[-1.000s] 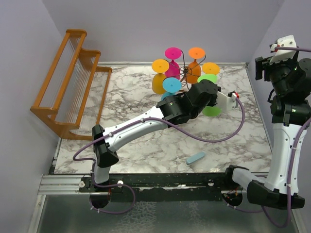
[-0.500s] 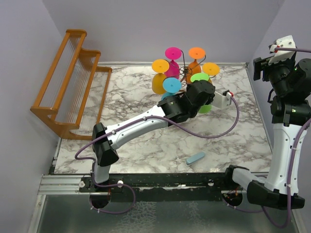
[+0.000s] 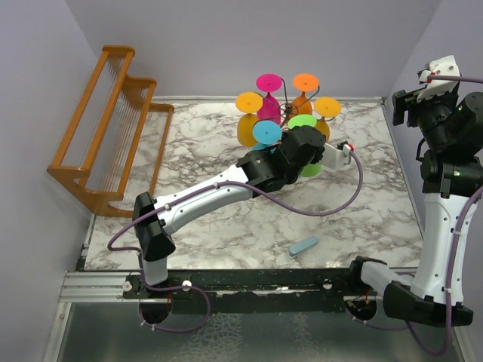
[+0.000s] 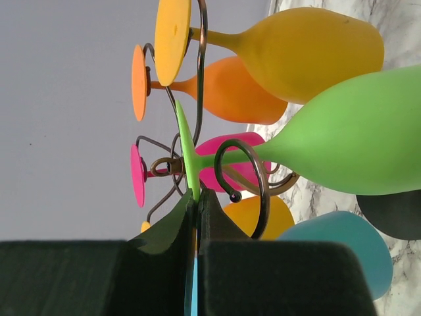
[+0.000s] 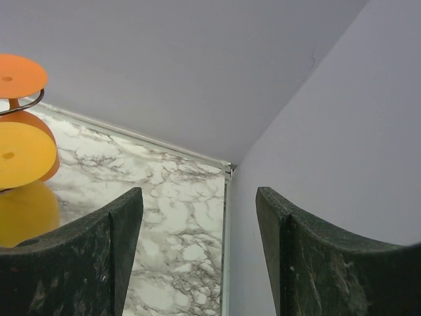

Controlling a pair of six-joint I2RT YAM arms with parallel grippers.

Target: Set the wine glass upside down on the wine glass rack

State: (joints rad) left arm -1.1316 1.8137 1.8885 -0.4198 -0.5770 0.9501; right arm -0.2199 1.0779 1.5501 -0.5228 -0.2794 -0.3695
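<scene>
The wine glass rack point(image 3: 289, 113) is a dark wire tree at the back of the marble table, hung with several coloured glasses. My left gripper point(image 3: 303, 133) is shut on the thin foot point(image 4: 187, 155) of a green wine glass point(image 4: 355, 138). The glass is upside down in the rack. In the left wrist view its stem runs through a curled wire arm point(image 4: 253, 172) of the rack, and its foot point(image 3: 303, 121) shows among the other feet in the top view. My right gripper point(image 5: 197, 217) is open and empty, raised high by the right wall.
Pink point(image 3: 269, 83), orange point(image 3: 304, 81), yellow point(image 3: 249, 102) and teal point(image 3: 266, 132) glasses hang on the rack around the green one. A large wooden stepped rack point(image 3: 106, 121) stands at the left. A small pale blue block point(image 3: 304, 245) lies near the front edge.
My left arm has carried the green glass back and left, from the rack's right front into the rack. Its foot now sits among the other feet. The right arm has not moved.
</scene>
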